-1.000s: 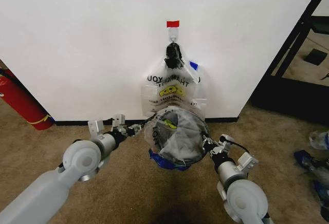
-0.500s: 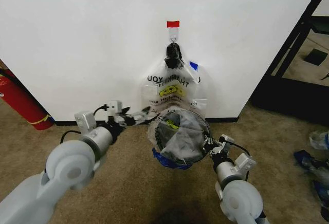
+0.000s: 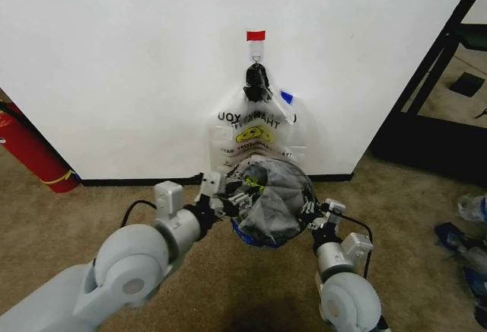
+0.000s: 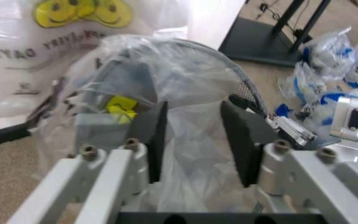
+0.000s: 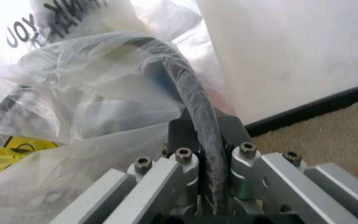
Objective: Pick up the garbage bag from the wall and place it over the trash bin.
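Lining work is shown at the foot of the wall (image 3: 114,65). From the head view, the garbage bag (image 3: 268,206) is seen draped across the mouth of the trash bin (image 3: 293,225), which stands on the carpet just below the bunched bags (image 3: 255,135) hung from the hook (image 3: 256,59) under the red tape strip (image 3: 256,35). Within the last second the left gripper (image 3: 228,197) has been swung in from beside the bin to its near-left edge, where it is now pressed against the film; the right gripper (image 3: 310,212) has stayed at the right-hand rim. A fire extinguisher (image 3: 30,149) is left standing well apart on the left.

From the left wrist view, the left gripper (image 4: 195,140) is shown with its jaws spread, clear plastic lying between them and the mesh rim curving just beyond. No pinch has yet been made there.

From the right wrist view, the right gripper (image 5: 215,161) is seen pressed together on the bin's black rim with the bag's film trapped against it.

The move is judged to mean that the left side of the bag is being addressed next, the right side being already pinned.
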Tool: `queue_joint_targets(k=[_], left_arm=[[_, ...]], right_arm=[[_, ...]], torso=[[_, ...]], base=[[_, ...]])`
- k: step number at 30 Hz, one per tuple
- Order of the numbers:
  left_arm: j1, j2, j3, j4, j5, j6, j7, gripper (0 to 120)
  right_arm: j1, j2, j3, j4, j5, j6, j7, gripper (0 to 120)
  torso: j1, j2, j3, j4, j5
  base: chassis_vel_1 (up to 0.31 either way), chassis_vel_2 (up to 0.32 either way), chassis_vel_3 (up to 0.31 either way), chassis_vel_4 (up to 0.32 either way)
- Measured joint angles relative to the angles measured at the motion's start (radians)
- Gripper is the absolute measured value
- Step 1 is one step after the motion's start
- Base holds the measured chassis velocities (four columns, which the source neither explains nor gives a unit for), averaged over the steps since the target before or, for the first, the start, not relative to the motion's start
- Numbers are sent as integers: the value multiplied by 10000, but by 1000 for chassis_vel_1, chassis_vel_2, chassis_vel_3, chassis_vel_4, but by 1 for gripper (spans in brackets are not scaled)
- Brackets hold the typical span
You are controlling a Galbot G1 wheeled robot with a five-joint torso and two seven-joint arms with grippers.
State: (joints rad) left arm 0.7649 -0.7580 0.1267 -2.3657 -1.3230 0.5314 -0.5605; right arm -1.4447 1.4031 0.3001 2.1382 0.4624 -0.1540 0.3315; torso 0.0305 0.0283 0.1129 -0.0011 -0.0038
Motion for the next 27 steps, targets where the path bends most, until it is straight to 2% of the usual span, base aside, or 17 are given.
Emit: queue_joint_targets(k=[5,7,8,9,20,27], left_arm=[[-1002,-217,935,526,-473,216,-366,10],[-1002,-217,935,526,-473,216,-366,10],[-1296,-284,1259,759,-511,264,-467,1],[-1402,-309,1380,847,-533,295,-521,0],[-1941,-407,1905,1387,-654,594,-854,0],[-2034,-478,2210,1492,-688,647,-1091,0]], right_arm=[[-167,61,1,15,-475,174,-165,1],[-167,61,1,15,-475,174,-165,1],[-193,62,27,61,-516,197,-185,1],[-200,61,42,91,-520,201,-187,1],[-264,-6,131,201,-703,272,-267,1],[-321,154,-197,21,-1451,542,-476,1]], torso=[[0,0,0,1,0],[0,0,0,1,0],[0,0,0,1,0],[0,-1,0,2,0],[0,-1,0,3,0],[0,-2,0,3,0]], base=[[0,0,0,0],[0,0,0,0],[0,0,0,0],[0,0,0,0],[0,0,0,0],[0,0,0,0]])
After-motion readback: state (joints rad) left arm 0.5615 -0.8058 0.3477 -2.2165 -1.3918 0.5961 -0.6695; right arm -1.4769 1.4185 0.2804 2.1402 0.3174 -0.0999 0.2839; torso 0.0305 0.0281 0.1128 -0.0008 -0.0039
